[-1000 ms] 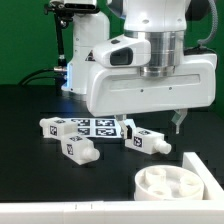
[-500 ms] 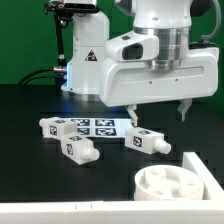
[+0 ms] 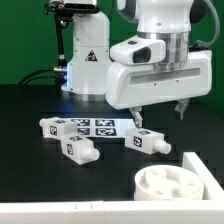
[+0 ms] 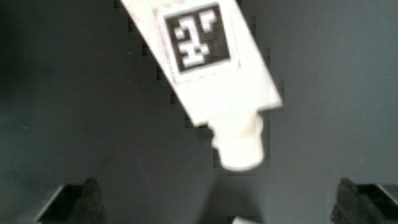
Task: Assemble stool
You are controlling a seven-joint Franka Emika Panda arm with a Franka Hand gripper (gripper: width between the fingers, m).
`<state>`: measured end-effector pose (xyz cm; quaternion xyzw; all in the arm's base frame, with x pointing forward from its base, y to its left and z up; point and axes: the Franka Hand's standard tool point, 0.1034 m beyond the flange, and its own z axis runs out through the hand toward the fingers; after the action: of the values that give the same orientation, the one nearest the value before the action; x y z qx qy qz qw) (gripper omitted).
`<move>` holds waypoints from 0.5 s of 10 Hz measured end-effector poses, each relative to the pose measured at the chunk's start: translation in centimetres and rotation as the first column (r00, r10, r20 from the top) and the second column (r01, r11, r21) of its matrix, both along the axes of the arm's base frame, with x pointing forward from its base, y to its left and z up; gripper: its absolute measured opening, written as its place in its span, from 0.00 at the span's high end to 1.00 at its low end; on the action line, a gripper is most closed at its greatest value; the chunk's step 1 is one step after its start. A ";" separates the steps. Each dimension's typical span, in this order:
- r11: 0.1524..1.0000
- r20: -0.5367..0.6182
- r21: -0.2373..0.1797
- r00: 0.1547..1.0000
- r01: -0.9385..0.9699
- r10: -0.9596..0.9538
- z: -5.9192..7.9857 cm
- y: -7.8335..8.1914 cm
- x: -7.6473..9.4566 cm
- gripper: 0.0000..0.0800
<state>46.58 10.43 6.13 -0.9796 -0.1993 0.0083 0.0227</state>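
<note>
The round white seat (image 3: 178,186) lies sockets-up at the front, on the exterior view's right. Three white tagged legs lie on the black table: one (image 3: 150,141) below my gripper, one (image 3: 78,150) left of it, and one (image 3: 52,127) further left. My gripper (image 3: 159,112) hangs open and empty above the first leg, not touching it. In the wrist view that leg (image 4: 210,60) lies tag up with its peg end pointing toward the gap between my fingertips (image 4: 71,201); the gripper (image 4: 221,205) holds nothing.
The marker board (image 3: 97,126) lies flat between the legs. A long white bar (image 3: 205,163) runs behind the seat on the exterior view's right, with another white edge (image 3: 60,212) along the front. The robot base (image 3: 85,60) stands at the back.
My gripper has come down a little and shifted slightly toward the exterior view's right. The legs and the seat have not moved.
</note>
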 end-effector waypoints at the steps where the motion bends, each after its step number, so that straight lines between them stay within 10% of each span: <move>1: 1.000 -0.002 -0.001 1.000 0.008 -0.008 -0.3 -0.3 -0.4 0.19; 5: 0.997 0.013 -0.007 0.997 -0.077 0.078 -0.5 -0.2 -0.4 0.19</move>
<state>46.17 10.28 5.58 -0.9713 -0.2373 0.0033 0.0176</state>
